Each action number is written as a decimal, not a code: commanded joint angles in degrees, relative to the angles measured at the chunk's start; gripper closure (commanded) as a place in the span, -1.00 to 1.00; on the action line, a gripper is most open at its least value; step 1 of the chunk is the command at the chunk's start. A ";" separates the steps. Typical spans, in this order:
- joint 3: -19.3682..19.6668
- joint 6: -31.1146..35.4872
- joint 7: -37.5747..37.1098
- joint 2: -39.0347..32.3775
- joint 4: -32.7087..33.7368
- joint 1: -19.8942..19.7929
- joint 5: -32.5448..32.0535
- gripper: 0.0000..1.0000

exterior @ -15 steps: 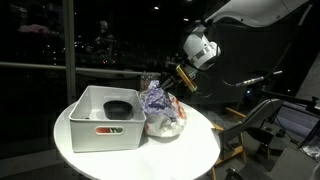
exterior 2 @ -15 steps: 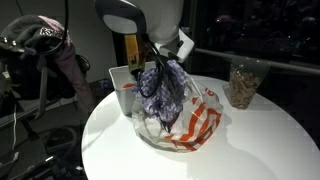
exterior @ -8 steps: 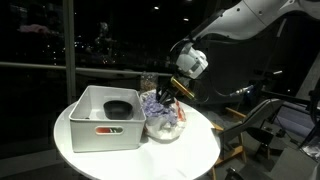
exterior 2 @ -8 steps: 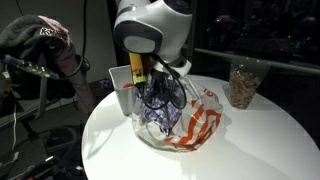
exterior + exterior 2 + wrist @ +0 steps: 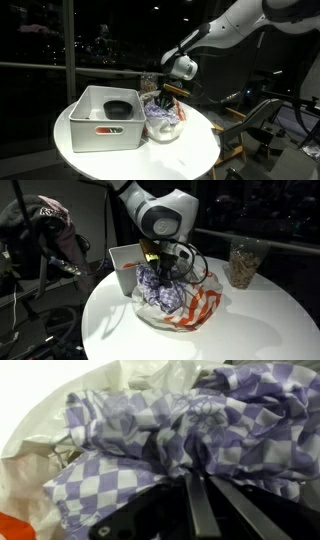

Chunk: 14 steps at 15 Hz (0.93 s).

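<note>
The pincer (image 5: pixel 160 266) is pinched tight on a purple-and-white checked cloth (image 5: pixel 170 430), with its fingers buried in the folds at the lower middle of the wrist view. The cloth lies bunched in the open mouth of a crinkled white plastic bag with red stripes (image 5: pixel 203 305), at the centre of both exterior views, on the round white table (image 5: pixel 250 325). Just beside the bag, towards the left in an exterior view, stands a pale rectangular bin (image 5: pixel 100 132) holding a black bowl (image 5: pixel 117 108).

Dim scene, lit from above; wrist view soft (blurred close-up).
</note>
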<state>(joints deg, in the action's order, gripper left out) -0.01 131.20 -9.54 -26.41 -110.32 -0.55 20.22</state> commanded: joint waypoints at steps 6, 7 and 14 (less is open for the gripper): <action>-1.90 -19.92 1.02 -11.30 19.04 -1.08 -1.13 0.95; -1.67 -19.74 0.79 -11.75 19.88 -1.17 -0.88 0.36; -1.74 -21.97 2.99 -3.63 15.99 -2.85 0.37 -0.55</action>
<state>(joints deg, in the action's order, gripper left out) -1.87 110.66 -7.16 -34.88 -91.94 -2.90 20.28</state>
